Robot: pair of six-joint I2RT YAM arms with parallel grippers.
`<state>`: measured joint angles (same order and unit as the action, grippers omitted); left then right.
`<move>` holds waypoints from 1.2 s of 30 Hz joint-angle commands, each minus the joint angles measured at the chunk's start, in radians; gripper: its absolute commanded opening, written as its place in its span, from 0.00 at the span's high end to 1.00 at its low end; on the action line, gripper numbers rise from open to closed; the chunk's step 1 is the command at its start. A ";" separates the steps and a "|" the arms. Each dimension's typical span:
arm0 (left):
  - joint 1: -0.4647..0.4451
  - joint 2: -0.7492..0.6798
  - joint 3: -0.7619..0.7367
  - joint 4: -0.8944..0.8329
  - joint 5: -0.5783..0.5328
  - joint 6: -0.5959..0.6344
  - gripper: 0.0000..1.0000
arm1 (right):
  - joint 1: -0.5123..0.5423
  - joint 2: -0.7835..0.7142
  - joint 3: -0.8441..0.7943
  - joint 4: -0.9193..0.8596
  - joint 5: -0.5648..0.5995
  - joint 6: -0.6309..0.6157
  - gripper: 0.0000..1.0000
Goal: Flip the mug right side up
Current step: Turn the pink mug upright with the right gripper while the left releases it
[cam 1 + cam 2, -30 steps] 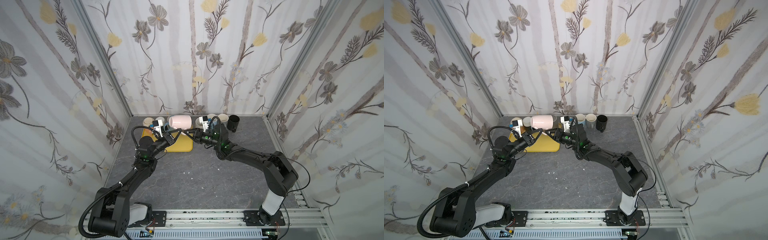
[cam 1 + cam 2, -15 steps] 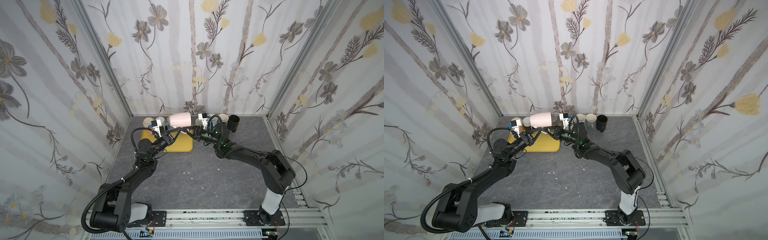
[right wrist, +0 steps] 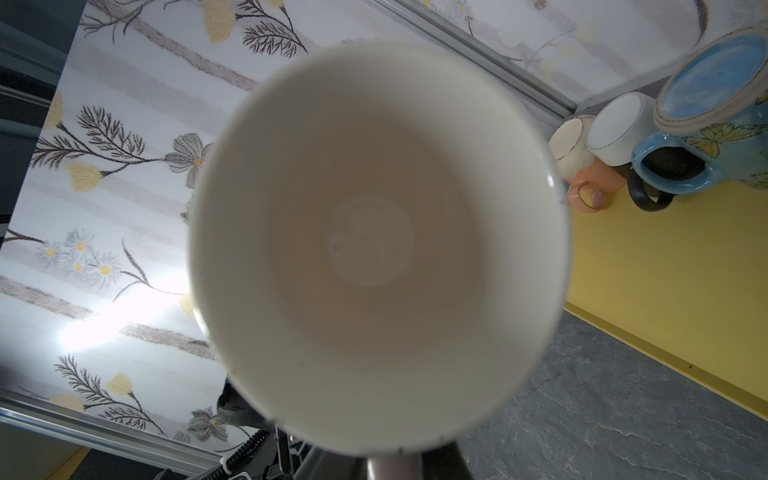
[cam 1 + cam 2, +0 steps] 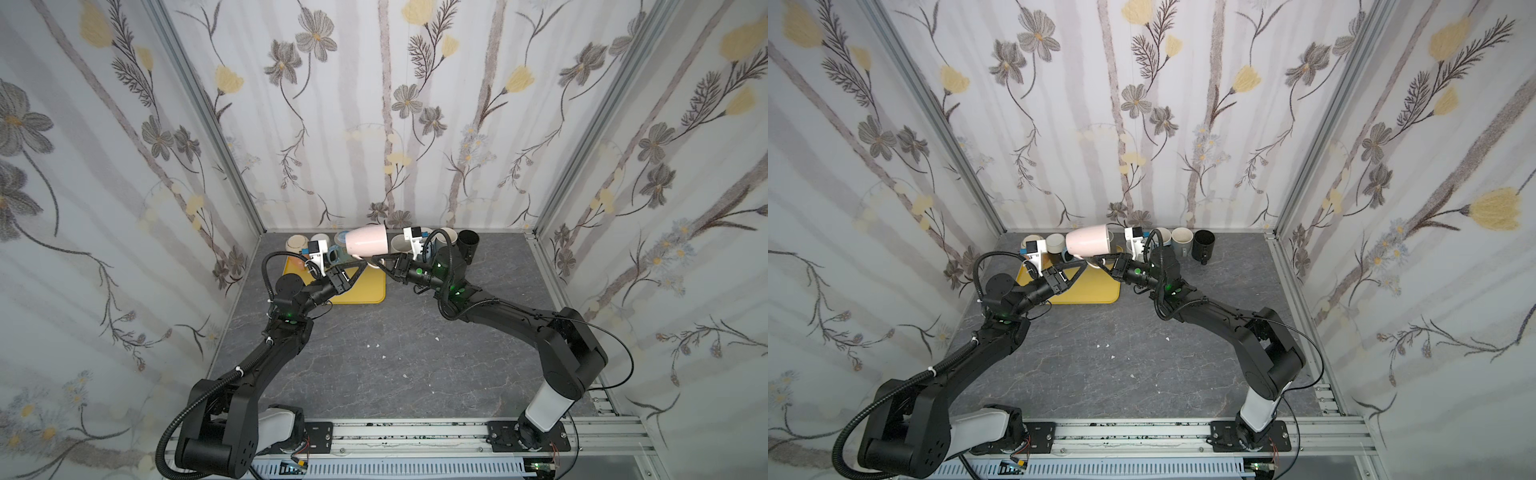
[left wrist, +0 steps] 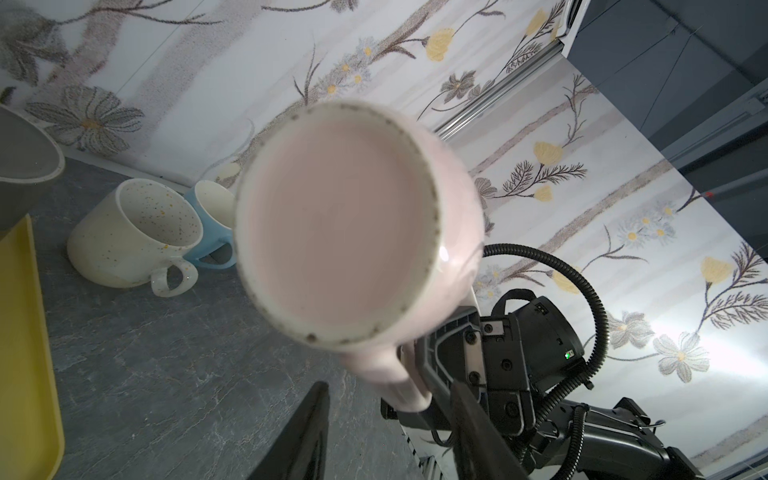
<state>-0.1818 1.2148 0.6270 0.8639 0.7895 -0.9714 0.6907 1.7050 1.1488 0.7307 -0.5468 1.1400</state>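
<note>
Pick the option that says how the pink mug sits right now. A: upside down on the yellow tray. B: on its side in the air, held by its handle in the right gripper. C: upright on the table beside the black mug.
B: the pink mug lies sideways above the yellow tray, with the right gripper shut on its handle.

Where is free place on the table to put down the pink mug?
Free: the grey stone-look tabletop between both arms, and the yellow tray's front part. Crowded: the back wall, where the black cup and other mugs stand.
</note>
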 commanded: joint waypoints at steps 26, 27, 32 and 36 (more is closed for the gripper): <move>0.035 -0.008 0.049 -0.568 -0.140 0.395 0.49 | 0.000 -0.152 -0.062 -0.780 0.512 -0.479 1.00; 0.036 -0.004 0.048 -0.576 -0.146 0.402 0.49 | 0.009 -0.139 -0.052 -0.803 0.536 -0.485 1.00; 0.042 0.010 0.058 -0.614 -0.154 0.425 0.49 | 0.020 -0.070 -0.011 -0.867 0.606 -0.496 1.00; 0.045 0.003 0.054 -0.641 -0.174 0.438 0.49 | 0.022 -0.003 0.063 -0.955 0.653 -0.520 1.00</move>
<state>-0.1398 1.2224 0.6731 0.2447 0.6327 -0.5613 0.7086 1.6764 1.1656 -0.1951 0.0322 0.6544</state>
